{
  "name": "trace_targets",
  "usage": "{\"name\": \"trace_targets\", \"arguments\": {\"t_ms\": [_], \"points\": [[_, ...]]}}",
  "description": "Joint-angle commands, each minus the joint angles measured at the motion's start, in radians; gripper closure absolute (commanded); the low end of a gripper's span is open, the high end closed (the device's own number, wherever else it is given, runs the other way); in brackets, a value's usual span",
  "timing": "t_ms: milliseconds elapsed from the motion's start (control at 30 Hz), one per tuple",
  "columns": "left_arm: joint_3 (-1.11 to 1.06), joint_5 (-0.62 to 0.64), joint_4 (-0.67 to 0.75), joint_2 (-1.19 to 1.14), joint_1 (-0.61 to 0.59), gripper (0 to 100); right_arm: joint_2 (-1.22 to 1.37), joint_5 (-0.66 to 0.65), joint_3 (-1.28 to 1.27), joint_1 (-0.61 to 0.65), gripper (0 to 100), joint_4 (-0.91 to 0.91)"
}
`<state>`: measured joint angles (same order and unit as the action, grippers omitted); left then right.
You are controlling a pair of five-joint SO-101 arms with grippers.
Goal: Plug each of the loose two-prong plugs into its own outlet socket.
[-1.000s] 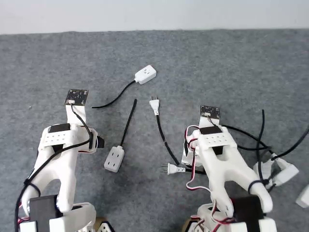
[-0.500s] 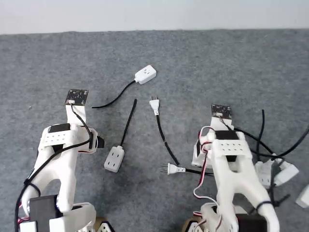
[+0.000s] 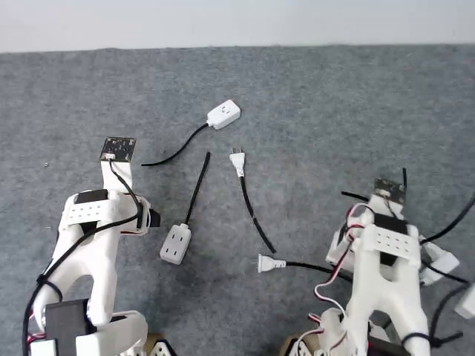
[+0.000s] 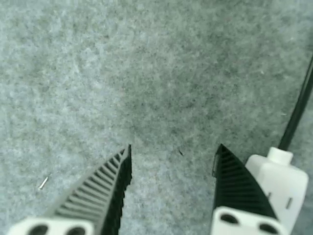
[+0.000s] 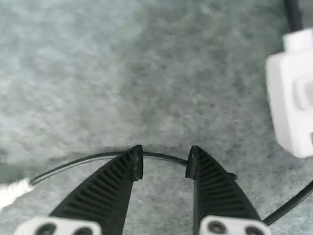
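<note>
From above, two plugs lie loose on the carpet: a far plug mid-table, and a near plug whose cord runs to the right arm. A socket sits just beside the left arm, and a far socket lies well apart.

At the left wrist, the left gripper stands wide open and holds nothing, with that socket just beside one finger.

At the right wrist, the right gripper is partly open and empty. The cord crosses right at its tips, and a side socket lies near.

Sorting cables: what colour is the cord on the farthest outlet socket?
The cord is black, the socket white; clearest in the high view.
</note>
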<state>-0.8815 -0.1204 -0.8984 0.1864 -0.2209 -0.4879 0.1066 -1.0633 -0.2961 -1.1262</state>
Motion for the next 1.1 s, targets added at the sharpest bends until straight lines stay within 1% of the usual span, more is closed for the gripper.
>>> {"name": "trace_targets", "arguments": {"t_ms": [0, 100, 233, 333, 433, 533, 733, 967, 1067], "points": [[0.038, -0.014, 0.012, 0.005, 0.0, 74, -0.033, -0.049, -0.014, -0.054, 83.9, 0.035], [0.038, -0.014, 0.012, 0.005, 0.0, 74, -0.054, -0.057, -0.002, -0.093, 84.0, 0.007], [0.038, -0.014, 0.012, 0.003, 0.017, 74, -0.125, -0.052, 0.046, -0.093, 84.0, -0.084], [0.036, -0.014, 0.012, 0.003, 0.017, 74, -0.16, -0.055, 0.031, -0.091, 84.0, -0.09], [0.036, -0.014, 0.012, 0.003, 0.017, 74, -0.151, -0.06, -0.029, -0.084, 84.0, -0.033], [0.036, -0.014, 0.012, 0.003, 0.017, 74, -0.117, -0.106, -0.064, -0.087, 84.0, 0.007], [0.036, -0.014, 0.012, 0.003, 0.018, 74, -0.107, -0.201, -0.061, -0.09, 84.0, -0.064], [0.036, -0.014, 0.012, 0.003, 0.02, 74, -0.156, -0.224, -0.074, -0.084, 84.0, -0.079], [0.036, -0.014, 0.012, 0.003, 0.02, 74, -0.157, -0.284, -0.101, -0.076, 84.0, -0.042]]}}
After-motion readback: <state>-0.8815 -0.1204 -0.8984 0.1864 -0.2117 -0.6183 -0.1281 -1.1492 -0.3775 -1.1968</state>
